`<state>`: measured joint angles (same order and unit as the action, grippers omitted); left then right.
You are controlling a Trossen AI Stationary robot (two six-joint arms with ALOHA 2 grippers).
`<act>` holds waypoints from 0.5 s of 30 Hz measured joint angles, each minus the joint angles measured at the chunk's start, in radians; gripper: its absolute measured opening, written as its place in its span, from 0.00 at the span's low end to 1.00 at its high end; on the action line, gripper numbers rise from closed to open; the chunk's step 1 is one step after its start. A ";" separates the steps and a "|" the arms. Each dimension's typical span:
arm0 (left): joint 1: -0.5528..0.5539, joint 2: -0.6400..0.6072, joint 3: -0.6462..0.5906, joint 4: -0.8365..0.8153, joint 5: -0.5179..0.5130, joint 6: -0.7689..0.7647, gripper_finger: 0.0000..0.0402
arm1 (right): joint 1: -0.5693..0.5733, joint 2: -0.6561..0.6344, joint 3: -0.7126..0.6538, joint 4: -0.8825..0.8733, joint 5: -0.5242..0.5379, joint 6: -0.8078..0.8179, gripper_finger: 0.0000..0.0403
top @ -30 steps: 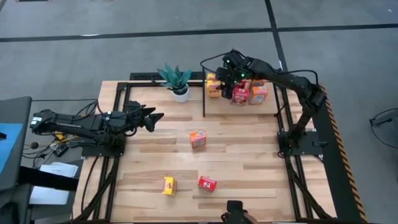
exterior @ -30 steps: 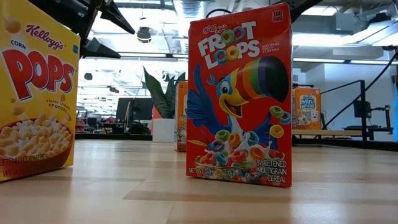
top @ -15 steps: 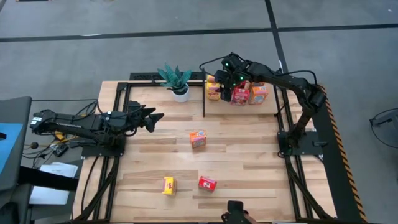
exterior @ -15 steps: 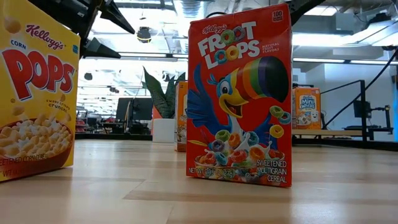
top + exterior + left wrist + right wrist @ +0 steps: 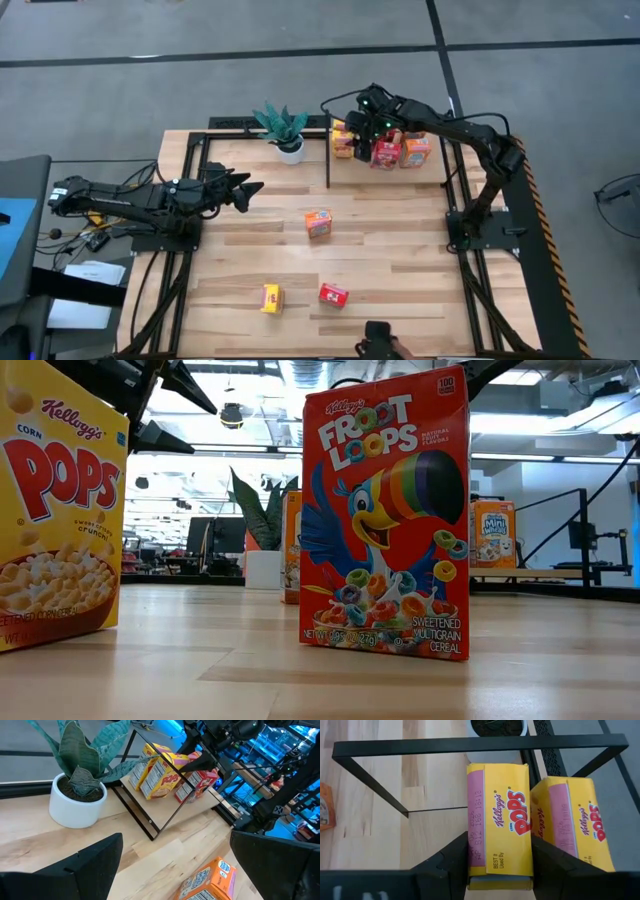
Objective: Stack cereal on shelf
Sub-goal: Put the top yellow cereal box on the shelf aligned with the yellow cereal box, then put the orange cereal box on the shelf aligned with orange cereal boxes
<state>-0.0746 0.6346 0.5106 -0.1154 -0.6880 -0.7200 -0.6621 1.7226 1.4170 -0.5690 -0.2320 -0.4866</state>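
Wood table (image 5: 400, 265) with the black-framed shelf (image 5: 329, 150) at its far right corner. Right gripper (image 5: 490, 865) clamps a yellow box (image 5: 497, 827) there, another touching beside it. Left gripper (image 5: 250, 187) waits spread wide mid-left. Three boxes stand well apart on the open table.

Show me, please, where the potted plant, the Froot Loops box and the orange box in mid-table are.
potted plant (image 5: 289, 150): high view, white pot.
Froot Loops box (image 5: 386, 510): low view, printed front.
orange box (image 5: 318, 223): high view, top face.
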 joint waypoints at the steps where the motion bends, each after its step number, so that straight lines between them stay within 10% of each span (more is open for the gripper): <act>1: 0.000 0.000 0.000 0.000 0.000 0.000 0.89 | -0.001 0.000 0.000 0.000 0.006 0.000 0.50; 15: 0.000 0.000 0.000 0.000 0.000 -0.003 0.89 | 0.005 -0.002 0.000 -0.006 0.032 0.002 0.60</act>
<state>-0.0746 0.6346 0.5106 -0.1154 -0.6880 -0.7227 -0.6576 1.7203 1.4174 -0.5748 -0.1998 -0.4843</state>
